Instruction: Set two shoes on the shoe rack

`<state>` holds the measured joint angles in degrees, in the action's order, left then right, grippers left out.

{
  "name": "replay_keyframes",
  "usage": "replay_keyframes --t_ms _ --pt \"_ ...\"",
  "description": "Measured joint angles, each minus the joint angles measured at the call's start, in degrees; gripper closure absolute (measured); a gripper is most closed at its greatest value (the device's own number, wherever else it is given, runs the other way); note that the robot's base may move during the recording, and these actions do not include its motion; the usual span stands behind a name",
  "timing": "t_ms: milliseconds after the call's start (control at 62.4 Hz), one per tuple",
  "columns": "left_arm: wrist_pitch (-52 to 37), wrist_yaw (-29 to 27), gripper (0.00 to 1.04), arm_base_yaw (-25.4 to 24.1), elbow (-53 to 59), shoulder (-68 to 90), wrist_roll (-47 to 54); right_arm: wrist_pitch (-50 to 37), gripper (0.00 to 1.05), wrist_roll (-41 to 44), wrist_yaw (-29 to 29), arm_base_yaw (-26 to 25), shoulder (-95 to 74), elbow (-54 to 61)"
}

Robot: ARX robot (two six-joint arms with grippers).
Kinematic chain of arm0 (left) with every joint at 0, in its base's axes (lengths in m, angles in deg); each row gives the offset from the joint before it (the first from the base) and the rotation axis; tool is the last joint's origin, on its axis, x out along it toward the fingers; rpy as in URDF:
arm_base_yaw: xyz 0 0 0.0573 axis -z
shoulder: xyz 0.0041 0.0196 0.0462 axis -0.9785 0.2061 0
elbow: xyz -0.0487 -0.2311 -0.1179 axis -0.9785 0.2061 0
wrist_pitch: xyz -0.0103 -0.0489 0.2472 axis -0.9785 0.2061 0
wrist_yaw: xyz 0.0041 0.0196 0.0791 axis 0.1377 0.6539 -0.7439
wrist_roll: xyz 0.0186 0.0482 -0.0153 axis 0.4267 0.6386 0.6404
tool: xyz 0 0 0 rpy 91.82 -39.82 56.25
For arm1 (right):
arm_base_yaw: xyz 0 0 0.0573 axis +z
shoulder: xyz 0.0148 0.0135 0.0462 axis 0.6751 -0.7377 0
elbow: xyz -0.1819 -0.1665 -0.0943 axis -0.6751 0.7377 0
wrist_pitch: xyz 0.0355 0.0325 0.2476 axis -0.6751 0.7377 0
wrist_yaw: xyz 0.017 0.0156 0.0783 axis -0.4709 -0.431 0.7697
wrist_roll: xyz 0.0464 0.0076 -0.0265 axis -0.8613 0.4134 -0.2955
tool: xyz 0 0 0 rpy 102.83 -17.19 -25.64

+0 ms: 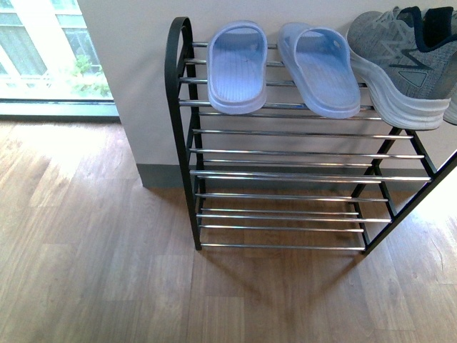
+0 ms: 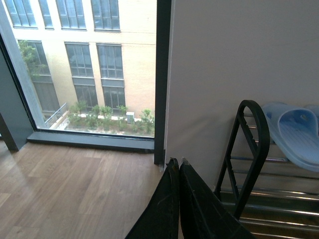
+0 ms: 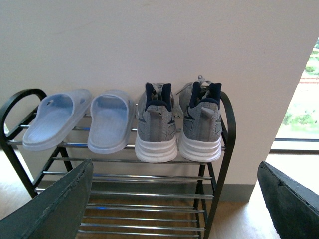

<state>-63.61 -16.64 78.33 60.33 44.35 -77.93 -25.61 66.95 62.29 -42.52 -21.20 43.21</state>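
Two grey knit sneakers stand side by side, heels toward me, on the top tier of the shoe rack (image 3: 219,149): the left shoe (image 3: 156,127) and the right shoe (image 3: 201,124). One sneaker (image 1: 400,61) also shows at the top right of the front view, on the rack (image 1: 178,128). My right gripper (image 3: 172,199) is open and empty, well back from the rack, with its fingers (image 3: 55,206) wide apart. My left gripper (image 2: 178,162) is shut and empty, off the rack's left end loop (image 2: 251,149).
Two pale blue slides (image 1: 239,68) (image 1: 319,70) lie on the top tier left of the sneakers. The two lower tiers hold nothing. A beige wall is behind the rack, a floor-level window (image 1: 50,57) to the left, wooden floor (image 1: 93,271) in front.
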Motion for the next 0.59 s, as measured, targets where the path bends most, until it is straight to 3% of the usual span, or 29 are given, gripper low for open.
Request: replay_keyframes --t_ms 448,593 --pt "7.56 0.00 1.04 0.00 0.00 -7.61 0.00 0.00 0.09 0.00 0.00 0.00 0.00 0.00" --pt "17.49 0.02 1.04 0.00 0.00 -16.61 0.02 0.00 0.09 0.00 0.00 0.00 0.00 0.00"
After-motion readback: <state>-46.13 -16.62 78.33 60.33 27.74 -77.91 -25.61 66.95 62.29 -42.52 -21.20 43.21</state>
